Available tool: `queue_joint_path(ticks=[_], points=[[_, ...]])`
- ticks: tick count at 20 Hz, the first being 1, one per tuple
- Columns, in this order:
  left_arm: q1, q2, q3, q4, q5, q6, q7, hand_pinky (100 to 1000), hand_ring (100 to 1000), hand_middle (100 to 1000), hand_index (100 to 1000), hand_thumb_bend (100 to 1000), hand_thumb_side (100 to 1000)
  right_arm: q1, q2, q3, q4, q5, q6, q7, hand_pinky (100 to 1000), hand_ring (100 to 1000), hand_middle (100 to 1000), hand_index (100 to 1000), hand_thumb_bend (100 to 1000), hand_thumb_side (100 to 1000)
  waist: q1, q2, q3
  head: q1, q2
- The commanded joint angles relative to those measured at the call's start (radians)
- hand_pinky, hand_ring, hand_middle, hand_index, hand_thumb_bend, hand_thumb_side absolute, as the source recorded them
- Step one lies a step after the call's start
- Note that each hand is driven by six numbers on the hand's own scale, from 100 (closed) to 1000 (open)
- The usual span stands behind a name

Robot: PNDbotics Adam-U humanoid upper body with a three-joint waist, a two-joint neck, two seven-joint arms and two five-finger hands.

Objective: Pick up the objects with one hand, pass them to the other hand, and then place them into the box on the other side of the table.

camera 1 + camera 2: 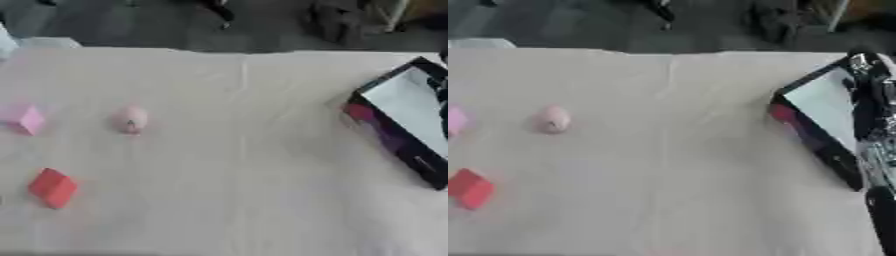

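The right hand (pixel 875 95) is hanging over the box (pixel 398 107), blurred (its fingers' pose cannot be told), edge-cropped.

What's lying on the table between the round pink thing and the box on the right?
Nothing: in the left eye view, only bare cloth-covered table lies between the round pink object and the box.
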Motion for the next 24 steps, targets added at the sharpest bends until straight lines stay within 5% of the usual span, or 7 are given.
queue_joint_path(ticks=[1,24], points=[[-0.012,0.029,0.007,-0.018,-0.004,0.001,0.003,765,520,540,831,677,518,-0.014,-0.034,-0.007,-0.017,-0.006,-0.003,0.002,1000,989,990,967,100,682,0.001,-0.01,0.001,-0.008,0.006],[-0.009,0.032,0.009,-0.019,-0.005,0.002,0.006,766,521,539,832,677,521,-0.014,-0.031,-0.01,-0.018,-0.008,-0.005,0.0,1000,989,990,968,100,683,0.003,-0.011,-0.005,-0.022,0.002]])
